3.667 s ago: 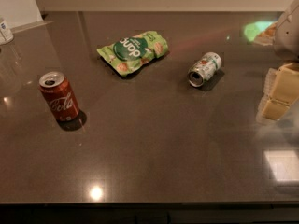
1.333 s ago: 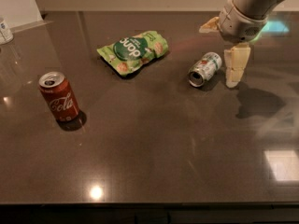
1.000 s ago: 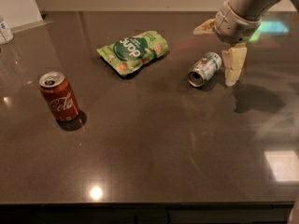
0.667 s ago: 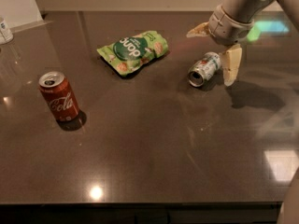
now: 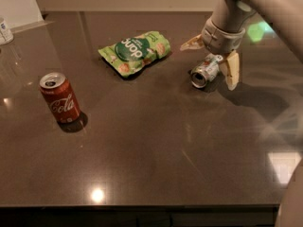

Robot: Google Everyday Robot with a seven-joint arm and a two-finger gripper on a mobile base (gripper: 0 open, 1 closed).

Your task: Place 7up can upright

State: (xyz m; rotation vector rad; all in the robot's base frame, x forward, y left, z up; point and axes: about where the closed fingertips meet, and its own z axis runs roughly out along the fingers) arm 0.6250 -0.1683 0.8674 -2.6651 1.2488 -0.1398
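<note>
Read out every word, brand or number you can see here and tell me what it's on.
"Coca-Cola": white script on the upright red can.
Green snack pouch: white lettering, too blurred to read.
Silver can, on its side under the tool, whose fingers stand open either side of it: label too small to read.
White container at the far left edge: unreadable.
</note>
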